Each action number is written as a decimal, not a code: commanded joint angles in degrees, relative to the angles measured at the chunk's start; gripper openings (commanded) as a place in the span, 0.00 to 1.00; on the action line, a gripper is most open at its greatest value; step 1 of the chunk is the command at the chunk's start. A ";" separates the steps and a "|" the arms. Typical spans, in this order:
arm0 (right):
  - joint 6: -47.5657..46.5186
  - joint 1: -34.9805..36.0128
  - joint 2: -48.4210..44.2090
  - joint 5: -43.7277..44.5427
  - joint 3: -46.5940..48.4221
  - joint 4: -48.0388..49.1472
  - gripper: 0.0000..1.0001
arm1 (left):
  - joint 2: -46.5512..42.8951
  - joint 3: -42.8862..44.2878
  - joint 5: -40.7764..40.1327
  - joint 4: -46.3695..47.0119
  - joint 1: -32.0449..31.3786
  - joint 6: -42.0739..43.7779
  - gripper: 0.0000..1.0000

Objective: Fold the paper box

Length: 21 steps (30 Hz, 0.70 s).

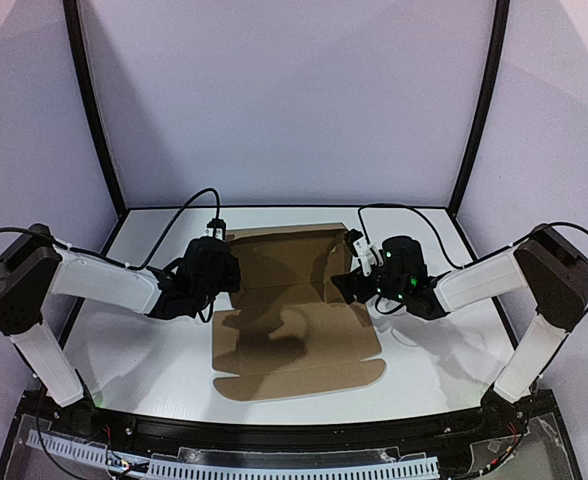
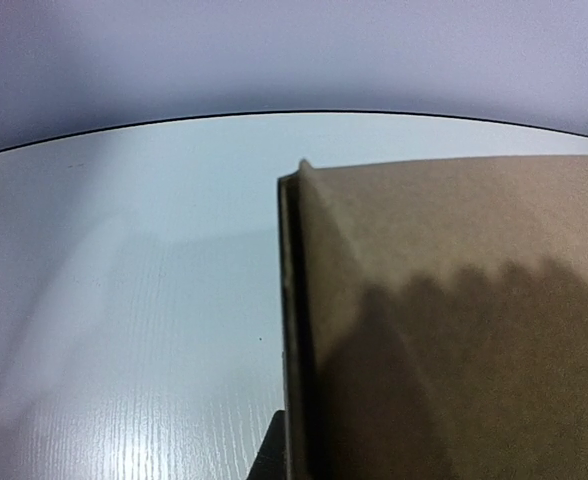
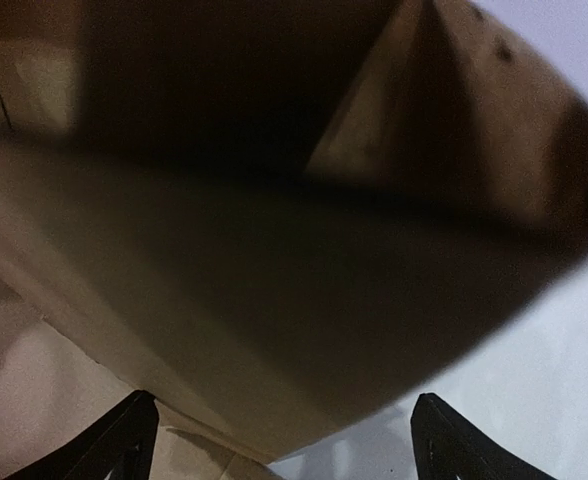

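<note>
Brown paper box (image 1: 294, 330) sits partly folded on the table (image 1: 154, 350). The left gripper (image 1: 217, 268) is pinched tight on its raised left wall. The right gripper (image 1: 346, 288) gapes wide beside the right flap, holding nothing.

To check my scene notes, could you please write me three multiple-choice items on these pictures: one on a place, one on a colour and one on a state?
1. Where does the paper box lie?
A. On the table, between the left arm and the right arm.
B. Behind the left arm's base.
C. On top of the right arm.

2. What colour is the paper box?
A. White.
B. Blue.
C. Brown.

3. How do the right gripper's jaws stand?
A. Shut on nothing.
B. Wide open.
C. Clamped on a pen.

Key:
1 A: the top view shows it mid-table between the arms.
2 C: it is plain brown cardboard in every view.
3 B: the right wrist view shows the jaws far apart.
</note>
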 commanded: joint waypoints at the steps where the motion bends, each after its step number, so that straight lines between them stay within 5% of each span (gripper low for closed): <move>1: -3.92 0.40 -2.76 -0.68 -1.01 4.02 0.91 | 1.25 0.07 3.74 -2.64 -1.12 -0.40 0.01; 11: -1.52 -0.99 -10.59 -10.52 -3.60 0.75 0.98 | 3.13 1.61 0.50 -5.60 -1.12 -2.80 0.01; 21: 0.27 -1.77 -7.37 -5.94 -0.03 -4.16 0.81 | 4.45 1.54 1.21 -3.64 -1.12 -2.98 0.01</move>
